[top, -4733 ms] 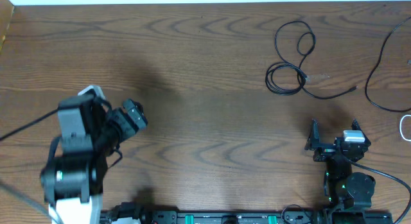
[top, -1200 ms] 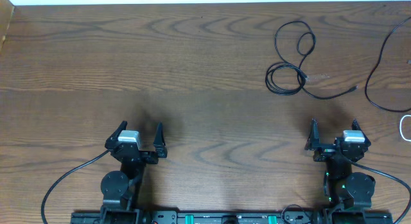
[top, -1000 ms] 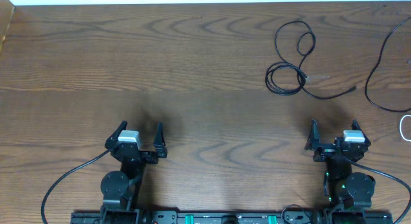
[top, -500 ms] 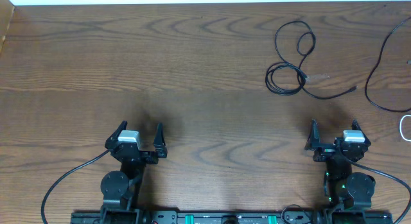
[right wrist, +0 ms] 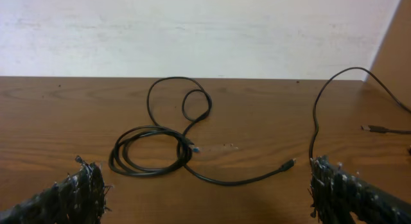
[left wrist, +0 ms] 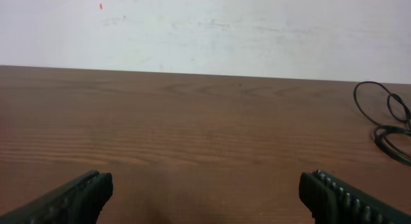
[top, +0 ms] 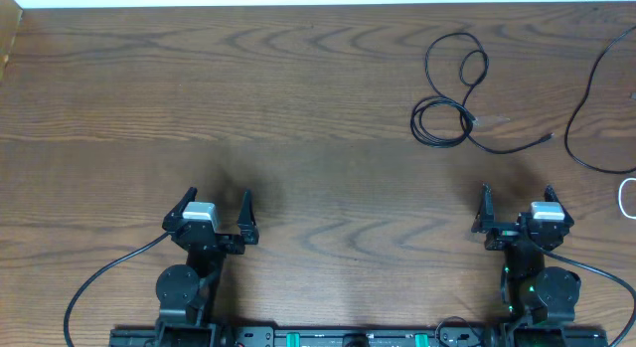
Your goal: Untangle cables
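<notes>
Left end effector (top: pixel 216 198): returned to rest, spread, empty. Right end effector (top: pixel 517 194): spread, unmoved. Cables (top: pixel 467 118), 1 o'clock: lying apart; task likely finished.

The left arm (top: pixel 184 282) and right arm (top: pixel 542 287) are showing black casings and silvery wrist blocks (top: pixel 199 212); ribbed black fingers (left wrist: pixel 337 198) are showing; black wires (top: pixel 109 272) are trailing off.
</notes>
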